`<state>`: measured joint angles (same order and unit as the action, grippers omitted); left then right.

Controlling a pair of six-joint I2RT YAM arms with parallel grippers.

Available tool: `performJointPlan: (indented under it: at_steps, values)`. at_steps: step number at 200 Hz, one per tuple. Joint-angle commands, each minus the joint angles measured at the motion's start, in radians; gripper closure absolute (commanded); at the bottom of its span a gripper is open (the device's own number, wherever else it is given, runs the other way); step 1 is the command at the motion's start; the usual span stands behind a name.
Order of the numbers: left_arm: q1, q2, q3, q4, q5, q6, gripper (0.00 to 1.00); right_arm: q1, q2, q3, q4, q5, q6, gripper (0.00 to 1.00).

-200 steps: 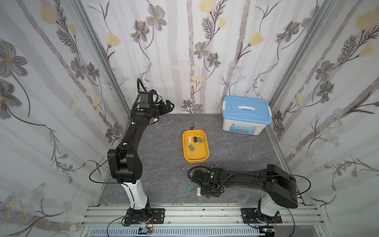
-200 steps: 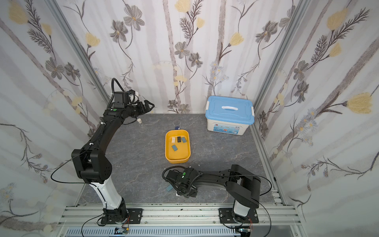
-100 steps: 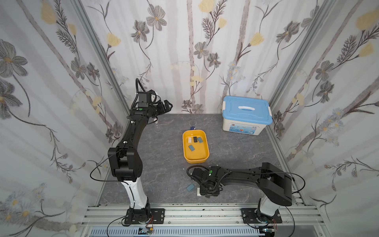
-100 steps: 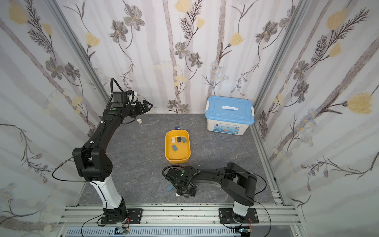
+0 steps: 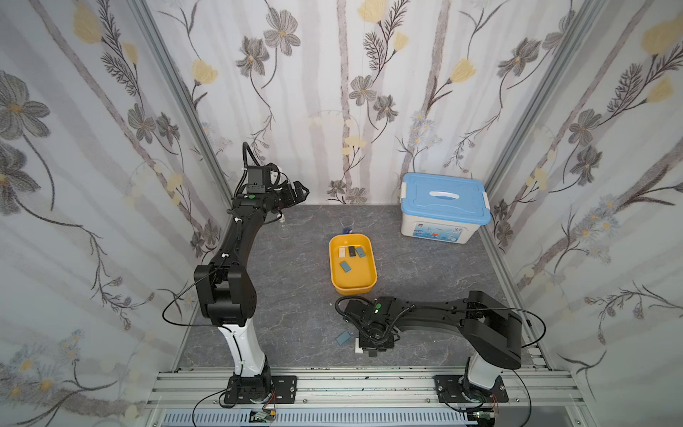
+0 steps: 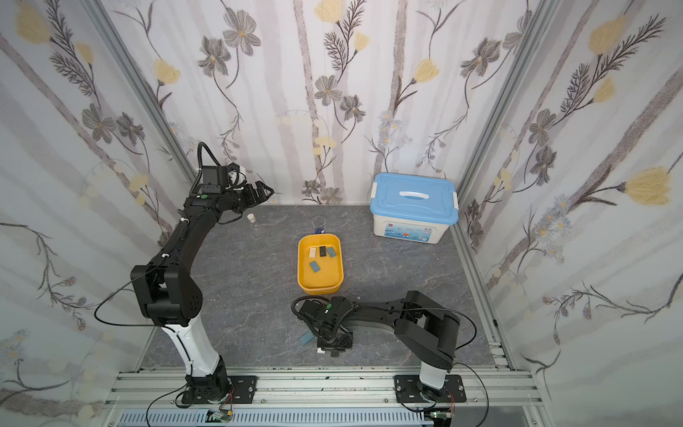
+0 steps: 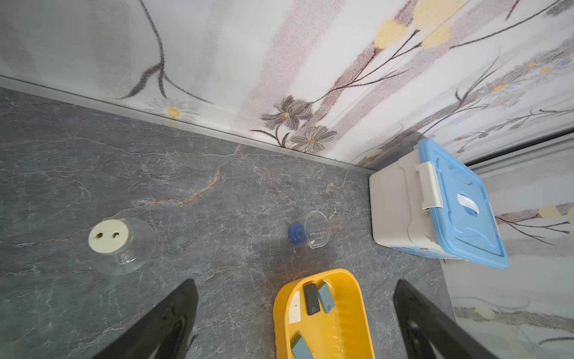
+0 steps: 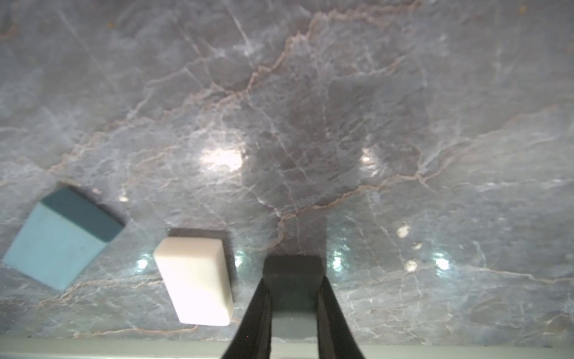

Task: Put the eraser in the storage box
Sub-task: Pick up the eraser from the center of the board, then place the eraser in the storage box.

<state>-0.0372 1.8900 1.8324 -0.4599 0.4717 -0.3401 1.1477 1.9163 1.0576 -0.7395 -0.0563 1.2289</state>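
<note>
Eraser (image 8: 292, 264), dark block: right gripper (image 8: 293, 279) has closed in from half-open a second ago, now clamped on it. Left gripper (image 7: 295, 284) unchanged, spread wide, empty.

Nothing here can be read for certain. The white box (image 5: 414, 226) at the far right has a front label with a small red mark, too small to read. The black block (image 7: 311, 299) in the yellow tub (image 7: 362, 310) bears blurred white print, and the clear cup (image 7: 316, 230) has illegible scale marks.
</note>
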Motion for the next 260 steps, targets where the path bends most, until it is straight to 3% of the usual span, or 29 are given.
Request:
performJointPlan:
  at_steps: [1,77,145,260]
  values:
    - [0.000,-0.004,0.003,0.012,0.016,0.014,0.00,-0.004,-0.005,0.005,0.006,0.047,-0.009,0.82]
    - [0.000,-0.017,0.002,0.001,0.008,0.010,0.00,-0.012,-0.045,0.126,-0.109,0.205,-0.056,0.82]
    - [0.000,-0.046,-0.016,0.005,0.003,-0.007,0.00,-0.103,-0.036,0.319,-0.142,0.334,-0.241,0.81]
    - [0.000,-0.048,0.015,-0.021,-0.027,-0.013,0.00,-0.296,0.156,0.599,-0.009,0.351,-0.576,0.80]
